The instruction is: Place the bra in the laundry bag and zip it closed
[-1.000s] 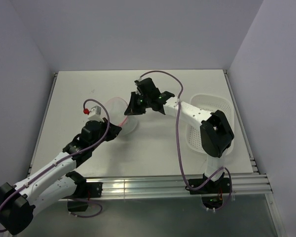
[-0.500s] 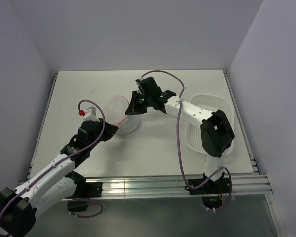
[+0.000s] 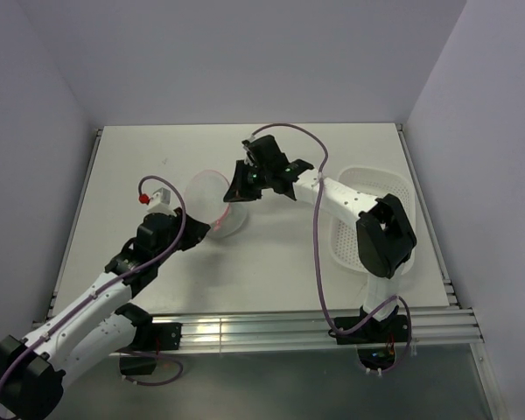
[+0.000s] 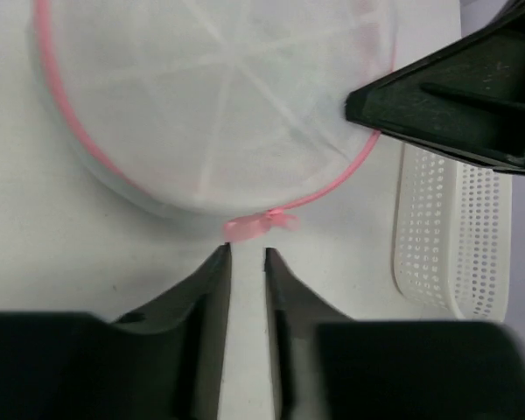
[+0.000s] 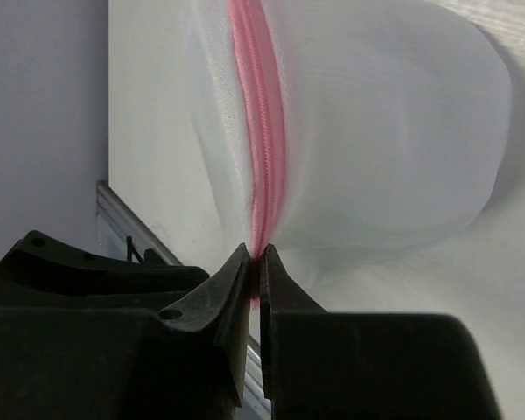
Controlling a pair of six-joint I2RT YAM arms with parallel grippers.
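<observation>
The laundry bag (image 3: 212, 201) is a round white mesh clamshell with a pink rim, lying left of the table's middle. In the left wrist view the bag (image 4: 219, 105) fills the top, and its pink zipper tab (image 4: 261, 224) sits just beyond my fingertips. My left gripper (image 4: 247, 255) is slightly open with nothing between the jaws; it also shows in the top view (image 3: 199, 233). My right gripper (image 5: 261, 255) is shut on the bag's pink zipper edge (image 5: 261, 131) and shows in the top view (image 3: 236, 192) at the bag's right side. The bra is hidden.
A white perforated plastic basket (image 3: 401, 188) stands at the right of the table, partly under the right arm; its wall shows in the left wrist view (image 4: 446, 245). The right gripper's black finger (image 4: 455, 105) reaches over the bag's right rim.
My left arm has drawn back a little to the lower left, away from the bag. The right gripper has kept its hold on the bag's edge.
</observation>
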